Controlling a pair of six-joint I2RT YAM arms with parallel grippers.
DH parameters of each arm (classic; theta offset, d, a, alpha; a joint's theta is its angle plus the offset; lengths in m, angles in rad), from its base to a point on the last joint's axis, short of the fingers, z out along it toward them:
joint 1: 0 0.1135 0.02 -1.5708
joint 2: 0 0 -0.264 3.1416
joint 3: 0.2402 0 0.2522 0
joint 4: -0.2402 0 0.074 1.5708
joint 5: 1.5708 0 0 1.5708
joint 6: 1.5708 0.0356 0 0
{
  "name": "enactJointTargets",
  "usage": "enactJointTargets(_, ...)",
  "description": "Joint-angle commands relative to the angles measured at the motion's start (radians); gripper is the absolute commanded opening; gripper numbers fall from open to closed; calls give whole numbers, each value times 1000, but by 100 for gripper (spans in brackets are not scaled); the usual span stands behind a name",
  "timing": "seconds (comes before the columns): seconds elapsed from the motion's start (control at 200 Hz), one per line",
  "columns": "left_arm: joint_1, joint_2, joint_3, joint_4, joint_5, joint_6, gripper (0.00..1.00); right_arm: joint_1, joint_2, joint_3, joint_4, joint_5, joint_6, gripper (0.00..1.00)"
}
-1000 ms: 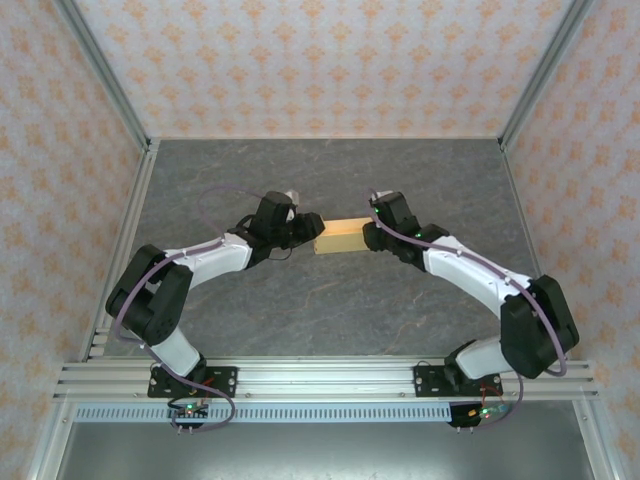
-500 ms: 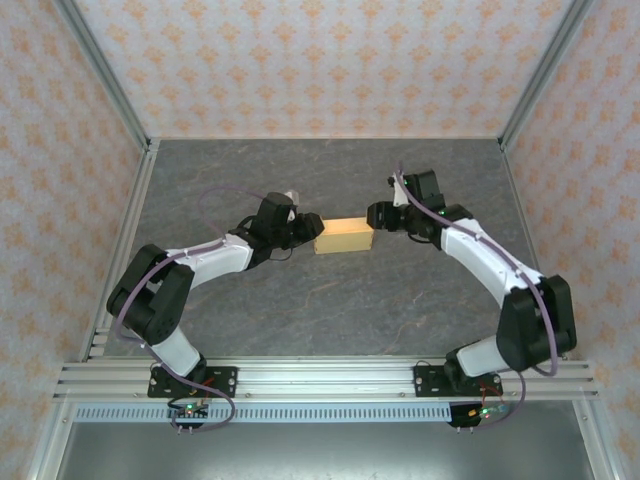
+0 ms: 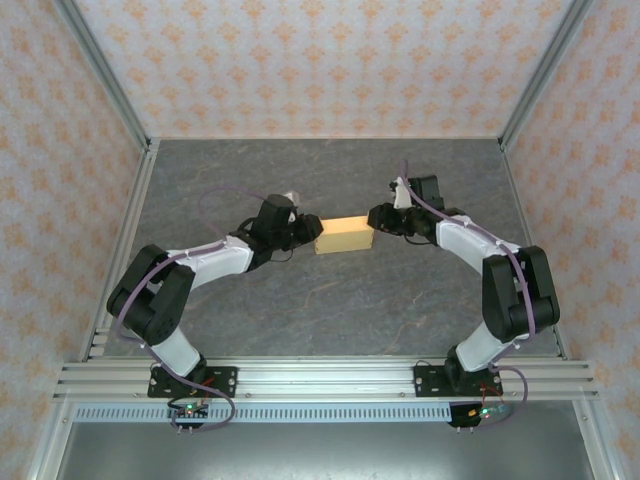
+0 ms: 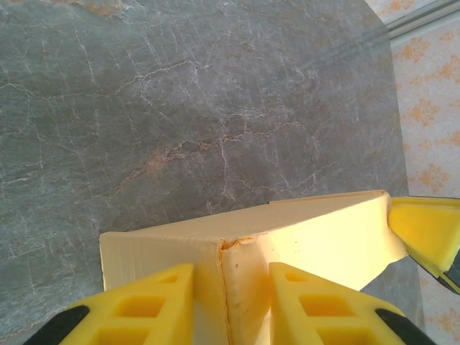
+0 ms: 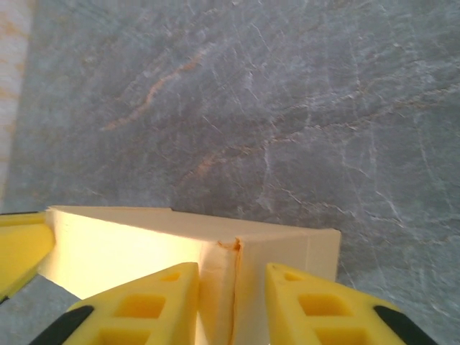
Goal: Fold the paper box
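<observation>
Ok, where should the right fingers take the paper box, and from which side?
Probably the short right end of the paper box, approached from the right along its length. It lies flat, lengthwise left to right, with the left gripper at the opposite end; in the right wrist view the end's corner seam sits between the fingers.

Grey, marble-veined table [image 3: 330, 310] here, and the paper box [image 3: 344, 236] sits on it, a small yellow block. Beyond the box the table runs back to the patterned wall [image 3: 320, 70]; on the box's near side, an aluminium rail [image 3: 330, 375] edges it.
</observation>
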Motion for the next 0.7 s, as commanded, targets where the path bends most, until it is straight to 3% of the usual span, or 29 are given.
enactJointTargets(0.0, -10, 47, -58, -71, -17, 2, 26, -13, 50, -96, 55, -7, 58, 25)
enactJointTargets(0.155, -9, 51, -93, -23, -4, -13, 21, -21, 56, -171, 158, -40, 113, 16)
enactJointTargets(0.265, -25, 22, -113, 2, 20, 8, 22, -21, -11, -245, 229, -58, 135, 16)
enactJointTargets(0.691, -125, -129, -261, -25, -64, 8, 35, 109, -272, -507, 234, 151, 187, 20)
